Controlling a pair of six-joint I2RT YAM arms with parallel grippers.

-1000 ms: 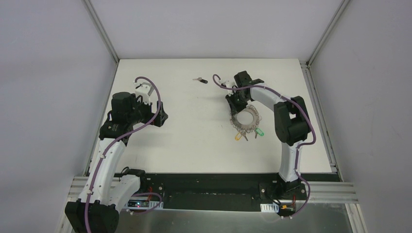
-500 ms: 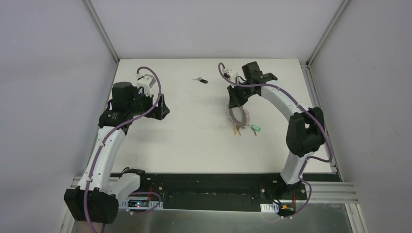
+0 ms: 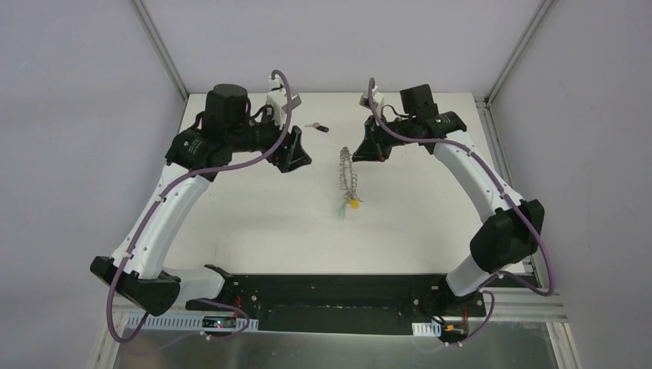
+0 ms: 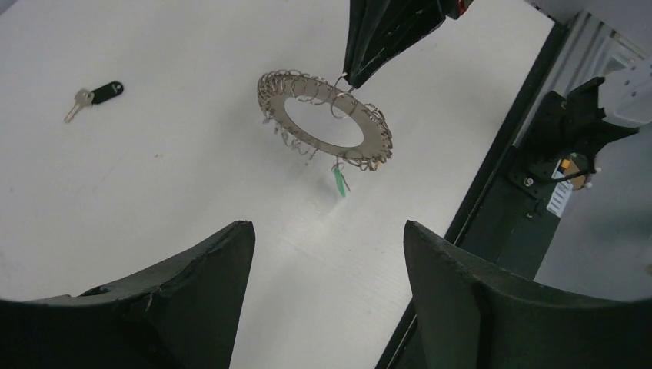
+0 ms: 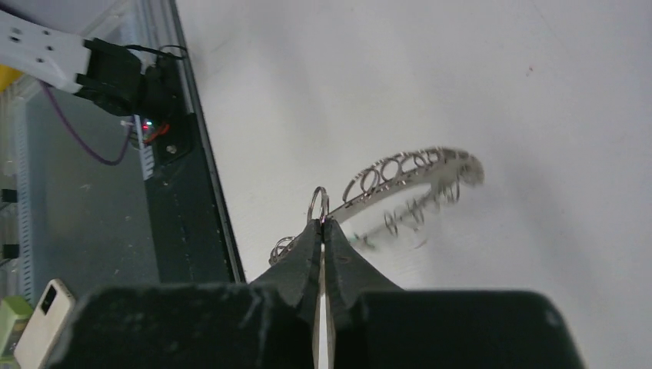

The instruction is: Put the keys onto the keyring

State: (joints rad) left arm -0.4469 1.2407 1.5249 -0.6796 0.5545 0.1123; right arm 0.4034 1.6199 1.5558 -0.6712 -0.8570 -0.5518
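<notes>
**Keyring dangles from a one-ring pinch**

The right fingers (image 5: 304, 254), pressed together, pinch one small wire ring on the rim of the keyring (image 4: 271, 98), which hangs in the air above the worktop (image 3: 254, 223). A green key (image 4: 339, 183) and a yellow key (image 3: 354, 204) hang from its lower edge. The left fingers (image 4: 207, 284), spread wide, face it from nearby without touching. A black key (image 4: 96, 94) lies apart on the worktop, towards the far edge.

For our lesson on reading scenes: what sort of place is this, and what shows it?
Most likely a robotics lab test cell: a left arm and right arm bolted at the edge of a white table, with plain walls framed by aluminium posts.
</notes>
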